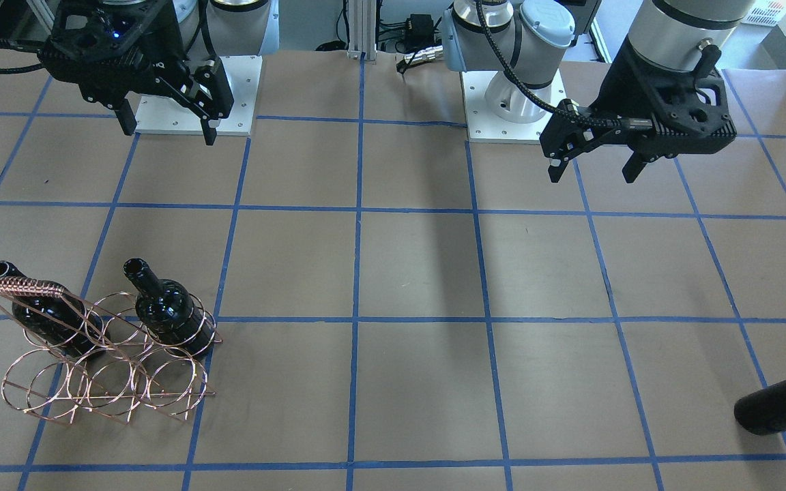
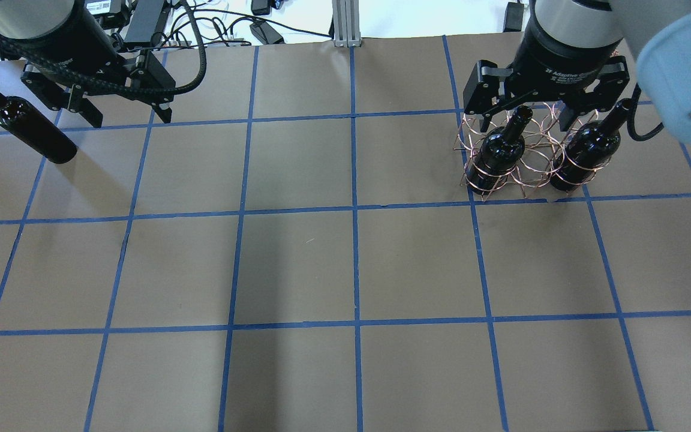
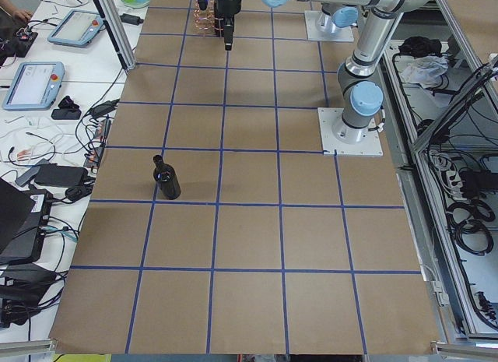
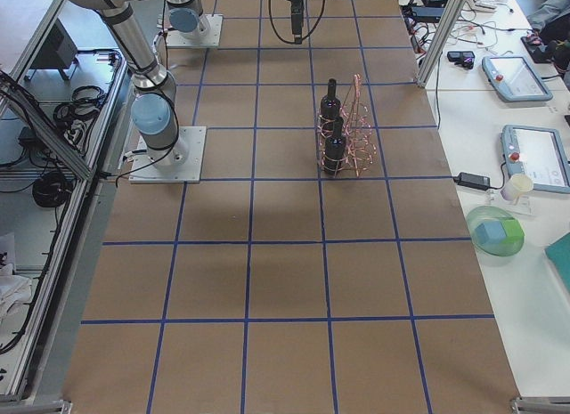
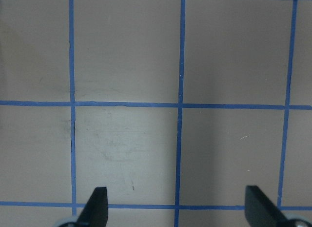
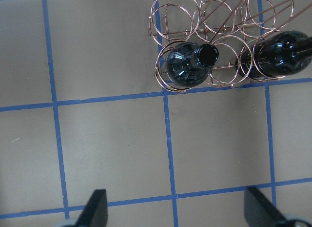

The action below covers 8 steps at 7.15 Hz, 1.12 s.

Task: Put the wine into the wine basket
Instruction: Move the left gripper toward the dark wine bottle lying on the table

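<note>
While left gripper (image 2: 131, 120), right gripper (image 1: 169, 134) hang open, 1 wine (image 2: 27, 123) stands by operator-side edge, wine basket (image 1: 106, 361) with 2 bottles (image 2: 498, 153) rightward.

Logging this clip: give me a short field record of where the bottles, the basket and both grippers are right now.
wine basket: on the table, robot's right side, handle up
first bottle: upright in an end slot of the row nearer the robot
second bottle: upright in that row's other end slot
empty slots: the middle one between them, and the far row
third bottle: upright on the table, robot's left side, apart from the basket
left gripper: open, empty, raised
right gripper: open, empty, raised
task state: one bottle not yet placed
</note>
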{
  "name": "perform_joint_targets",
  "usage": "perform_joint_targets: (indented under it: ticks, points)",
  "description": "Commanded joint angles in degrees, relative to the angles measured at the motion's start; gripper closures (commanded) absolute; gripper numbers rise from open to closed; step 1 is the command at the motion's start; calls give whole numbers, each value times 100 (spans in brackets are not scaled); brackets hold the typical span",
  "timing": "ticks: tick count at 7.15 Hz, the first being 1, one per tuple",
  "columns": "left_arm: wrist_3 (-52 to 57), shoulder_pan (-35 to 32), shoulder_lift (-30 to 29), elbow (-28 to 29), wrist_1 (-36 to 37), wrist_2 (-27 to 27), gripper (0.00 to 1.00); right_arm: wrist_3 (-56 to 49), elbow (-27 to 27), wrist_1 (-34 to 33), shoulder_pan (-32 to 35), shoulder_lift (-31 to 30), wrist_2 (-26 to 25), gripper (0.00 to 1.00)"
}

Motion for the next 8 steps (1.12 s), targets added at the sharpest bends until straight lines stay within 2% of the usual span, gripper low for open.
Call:
perform_joint_targets:
  ticks: [1,3,5,8]
  points:
    - [63,589,-126,45,4,-36,0,-9,0,0,-17,18,8,0]
    - [640,1336,-389,377,4,-106,0,-9,0,0,-8,18,8,0]
    - [1142,1926,-1038,1210,-424,-132,0,-9,0,0,-8,27,17,0]
    - [2081,2551,-1953,2126,-375,-106,0,-9,0,0,0,10,17,0]
